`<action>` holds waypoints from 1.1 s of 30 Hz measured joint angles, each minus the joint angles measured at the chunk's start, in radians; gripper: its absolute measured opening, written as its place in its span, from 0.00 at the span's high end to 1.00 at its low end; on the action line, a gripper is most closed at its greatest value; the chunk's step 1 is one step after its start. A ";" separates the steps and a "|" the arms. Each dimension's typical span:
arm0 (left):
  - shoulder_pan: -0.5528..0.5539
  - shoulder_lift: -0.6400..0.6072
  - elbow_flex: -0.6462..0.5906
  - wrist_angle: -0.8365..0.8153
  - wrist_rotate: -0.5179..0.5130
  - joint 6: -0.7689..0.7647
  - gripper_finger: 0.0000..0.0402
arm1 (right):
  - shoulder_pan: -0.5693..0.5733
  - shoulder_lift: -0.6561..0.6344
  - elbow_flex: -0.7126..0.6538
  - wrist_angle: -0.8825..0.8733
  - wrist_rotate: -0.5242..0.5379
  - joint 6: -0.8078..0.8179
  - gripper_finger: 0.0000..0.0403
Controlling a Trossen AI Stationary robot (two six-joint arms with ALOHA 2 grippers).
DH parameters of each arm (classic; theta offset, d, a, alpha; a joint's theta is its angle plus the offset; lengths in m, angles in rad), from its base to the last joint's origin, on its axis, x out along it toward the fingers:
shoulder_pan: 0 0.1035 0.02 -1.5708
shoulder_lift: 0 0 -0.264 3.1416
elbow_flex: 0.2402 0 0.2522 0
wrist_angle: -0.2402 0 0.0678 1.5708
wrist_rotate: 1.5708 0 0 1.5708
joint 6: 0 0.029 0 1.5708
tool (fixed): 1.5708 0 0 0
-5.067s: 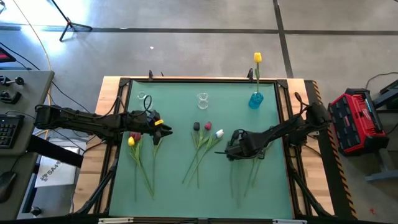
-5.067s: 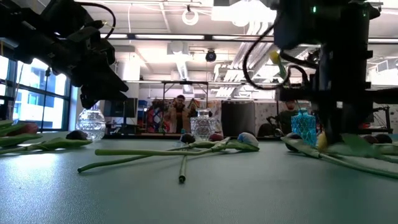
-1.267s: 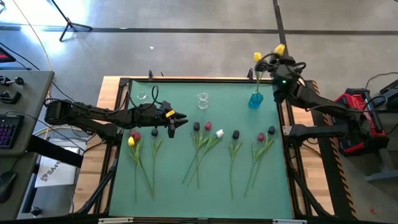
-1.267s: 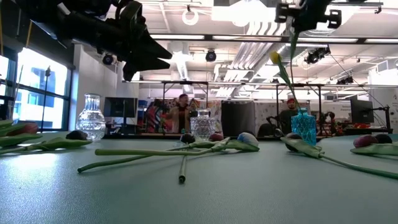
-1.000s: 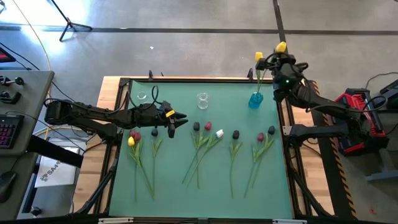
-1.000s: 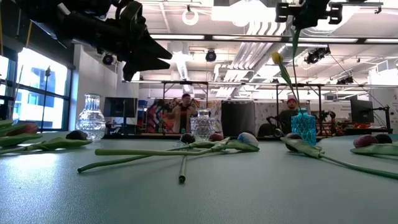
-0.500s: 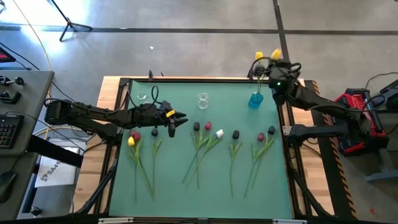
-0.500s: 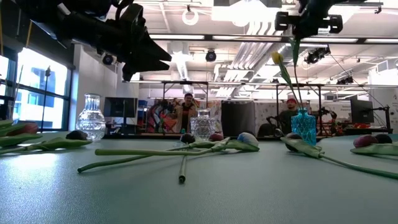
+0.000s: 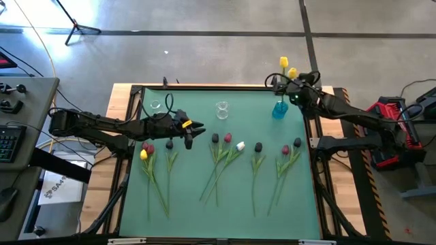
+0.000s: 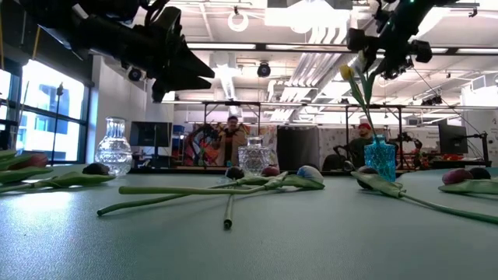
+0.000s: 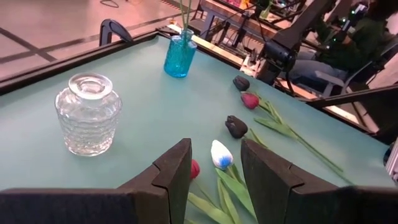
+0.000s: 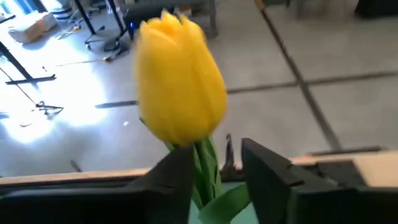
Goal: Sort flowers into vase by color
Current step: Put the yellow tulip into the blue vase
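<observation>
A blue vase [image 9: 280, 109] stands at the mat's far right with one yellow tulip [image 9: 283, 63] in it. A second yellow tulip [image 12: 180, 81] stands upright beside it, its stem [image 10: 372, 109] running down to the vase. My right gripper [image 9: 289, 82] hovers above the vase, open, its fingers on either side of that stem. My left gripper [image 9: 194, 129] hangs open and empty over the mat's left middle. Several more flowers lie flat on the mat: red and yellow ones [image 9: 145, 151] at the left, a white one [image 9: 240, 145] in the middle, a red one [image 9: 285, 150] at the right. My right gripper has the second yellow tulip's stem [image 12: 208, 171], just below the head, between its parted fingers. The stem runs close along one finger [image 12: 177, 180] and stands apart from the other. Whether it touches that finger, I cannot tell.
Two clear glass vases [image 9: 156, 107] [image 9: 222, 109] stand along the mat's far side. Black tulips [image 9: 215, 138] [image 9: 258, 146] [image 9: 297, 142] lie among the others. A raised black frame [image 9: 204, 87] rims the mat. People sit in the room beyond the table [image 10: 231, 132].
My right gripper has come down toward the blue vase and a little toward the table's left, tipping over as it went. The second yellow tulip has sunk with it, its head now close beside the first tulip's.
</observation>
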 joint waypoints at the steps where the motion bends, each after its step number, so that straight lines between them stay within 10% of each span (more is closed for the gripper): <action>1: 0.000 0.000 0.000 -0.007 0.000 -0.012 0.68 | -0.004 -0.006 0.000 -0.005 -0.014 0.011 0.63; 16: -0.062 0.000 0.000 -0.296 -0.005 -0.219 0.68 | -0.028 -0.247 0.002 0.024 -0.105 0.095 0.50; 33: -0.066 -0.032 0.000 -0.342 -0.002 -0.269 0.68 | 0.008 -0.158 0.000 -0.003 -0.689 0.007 0.50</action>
